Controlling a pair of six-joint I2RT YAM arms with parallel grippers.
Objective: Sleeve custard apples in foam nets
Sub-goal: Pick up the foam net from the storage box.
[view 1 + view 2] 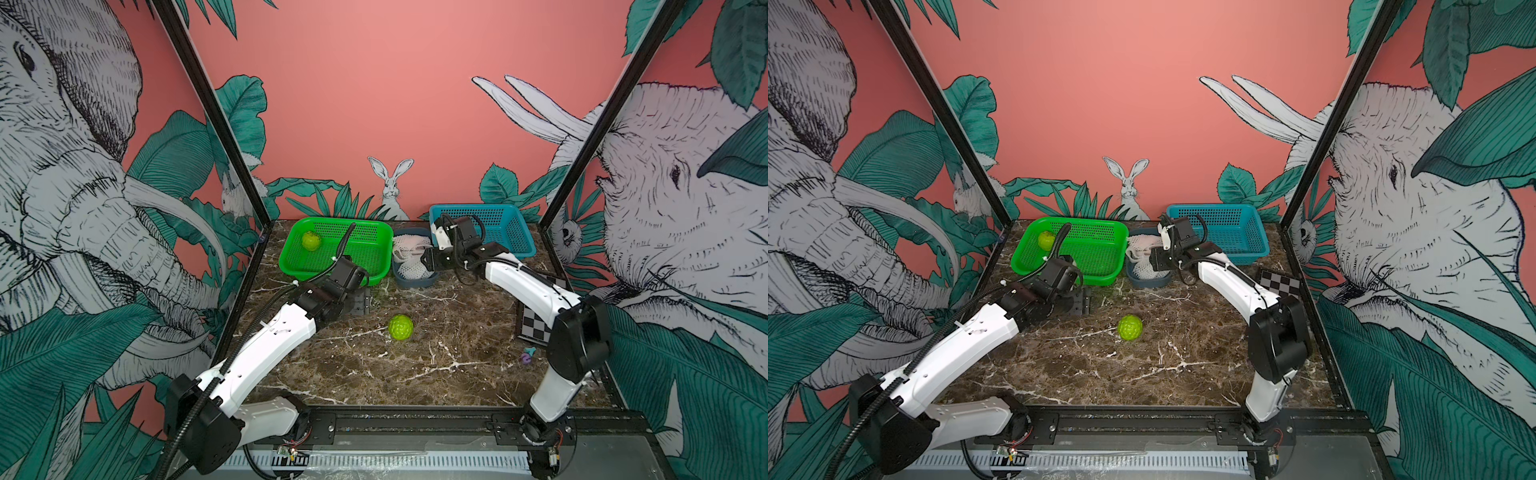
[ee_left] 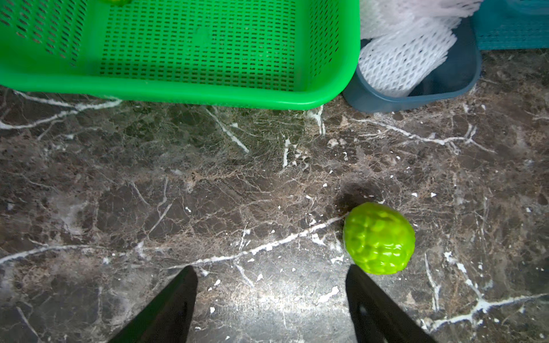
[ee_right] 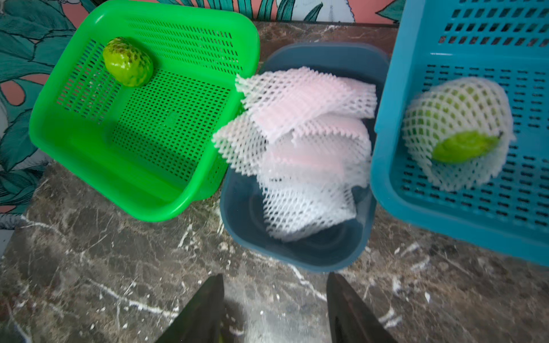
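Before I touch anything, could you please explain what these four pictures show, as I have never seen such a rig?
Two white robot arms work over a marble table. Two pictures come from a camera pair overhead; the others from a camera on each wrist, looking past the left tool and right tool, both open and empty. One bare custard apple lies on the table, a second custard apple in the green basket. White foam nets fill the grey-blue tub. A sleeved custard apple sits in the blue basket.

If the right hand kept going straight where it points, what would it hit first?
Likely the near rim of the grey-blue tub, or the foam nets inside it; height is hard to judge.
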